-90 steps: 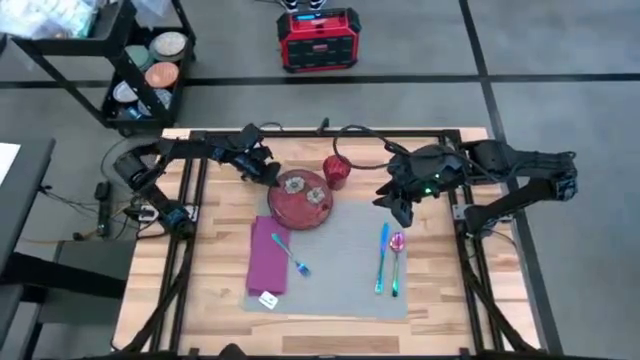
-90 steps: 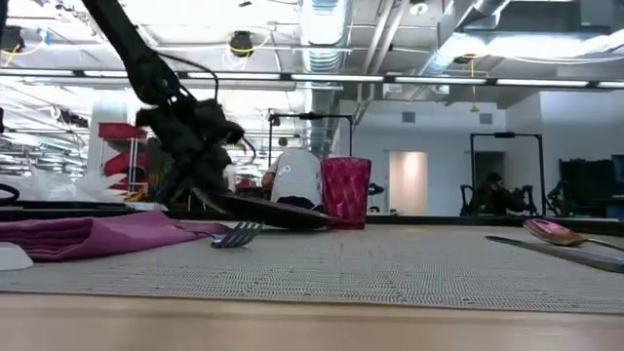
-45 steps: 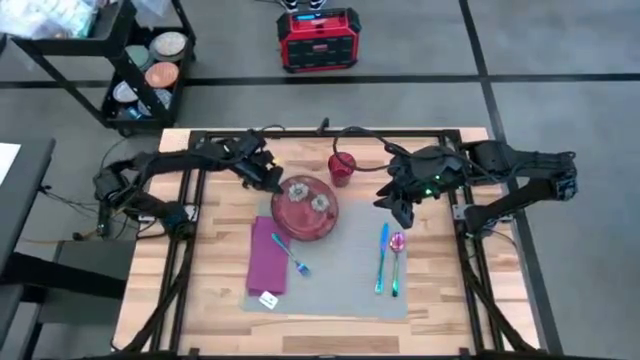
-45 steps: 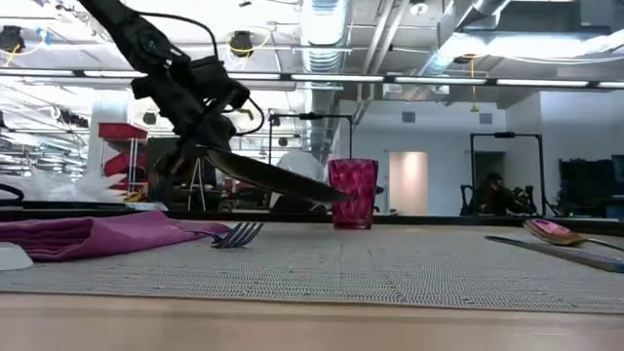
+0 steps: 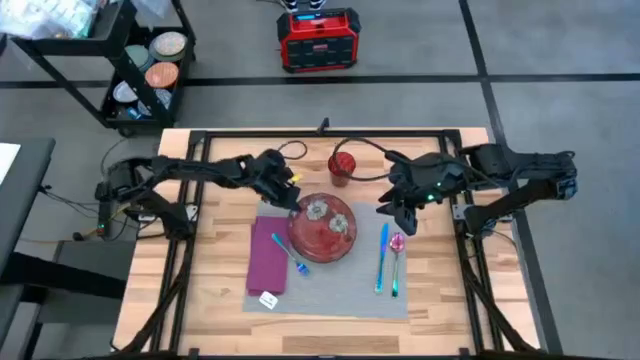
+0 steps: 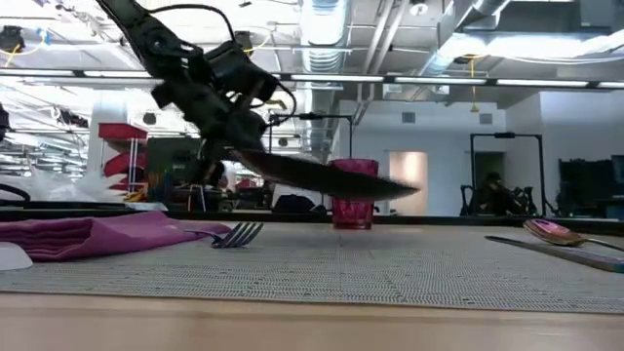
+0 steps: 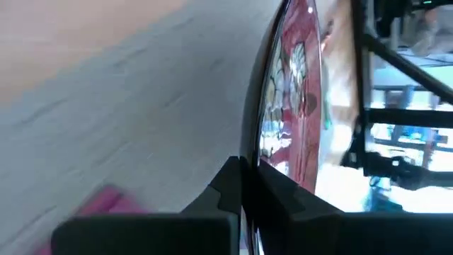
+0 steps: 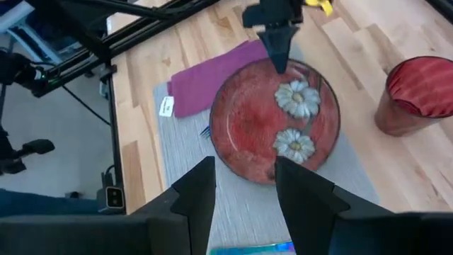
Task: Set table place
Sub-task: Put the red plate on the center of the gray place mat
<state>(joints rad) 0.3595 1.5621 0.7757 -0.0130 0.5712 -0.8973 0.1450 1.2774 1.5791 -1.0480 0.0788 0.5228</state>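
A red plate (image 5: 323, 228) with two white daisies hangs over the middle of the grey placemat (image 5: 340, 290), the place, on the wooden table (image 5: 440, 290). My left gripper (image 5: 290, 196) is shut on its rim. On the mat lie a magenta napkin (image 5: 267, 256) with a fork (image 5: 293, 257) at the left. A blue knife (image 5: 382, 258) and a spoon (image 5: 397, 262) lie at the right. My right gripper (image 5: 396, 212) hovers open above the knife's far end, touching nothing. My left gripper pinches the plate's rim (image 7: 252, 159) on its far-left side, one finger on the top face and one underneath. The fingers come from the table's far left, slanting down. The plate (image 6: 322, 177) is lifted clear of the mat and tilts down away from the gripper.
A red tumbler (image 5: 342, 167) stands just beyond the mat's far edge. A black cart (image 5: 140, 70) with bowls and a red box (image 5: 318, 40) stand on the floor past the table. Bare mat (image 5: 340, 300) shows between fork and knife.
My left gripper has carried the plate from the mat's far-left corner toward the near and right edges, over the mat's middle. The plate, which lay low with an edge by the mat, is now lifted clear and tilted.
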